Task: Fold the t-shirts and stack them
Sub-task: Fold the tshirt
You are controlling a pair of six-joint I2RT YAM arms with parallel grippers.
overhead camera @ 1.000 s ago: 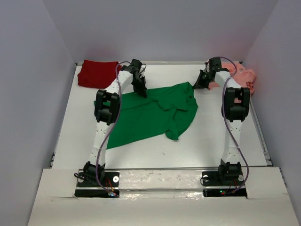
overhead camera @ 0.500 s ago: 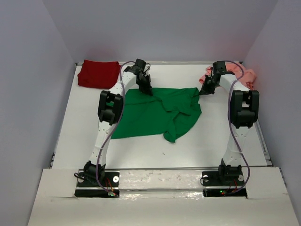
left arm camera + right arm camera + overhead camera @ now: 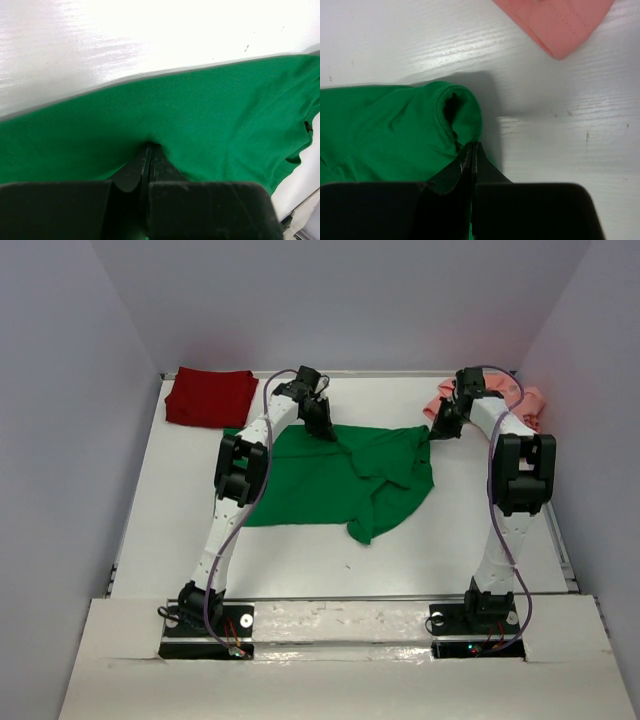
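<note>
Three t-shirts on a white table (image 3: 400, 550), with grey walls on three sides. At the far left corner, the dark red t-shirt (image 3: 208, 397), folded into a flat block, well apart from both grippers. Next, the left arm (image 3: 240, 465), reaching out over the left part of the green t-shirt (image 3: 320, 490) and hiding some of it from above. Left gripper (image 3: 326, 430) down at that shirt's far edge, jaws nipped together on a pucker of green cloth. Green t-shirt in the middle of the table, long axis left to right, far edge drawn between the two grippers. Right half rumpled, with one folded lobe pointing toward the near edge. Neck end not to be made out. Right gripper (image 3: 437, 430) at the green shirt's far right corner, jaws closed on the hemmed rim of what looks like a sleeve opening. Farthest right, the salmon pink t-shirt (image 3: 530, 402), bunched in the corner, partly hidden behind the right arm (image 3: 520, 475), near the green one with bare table between.
</note>
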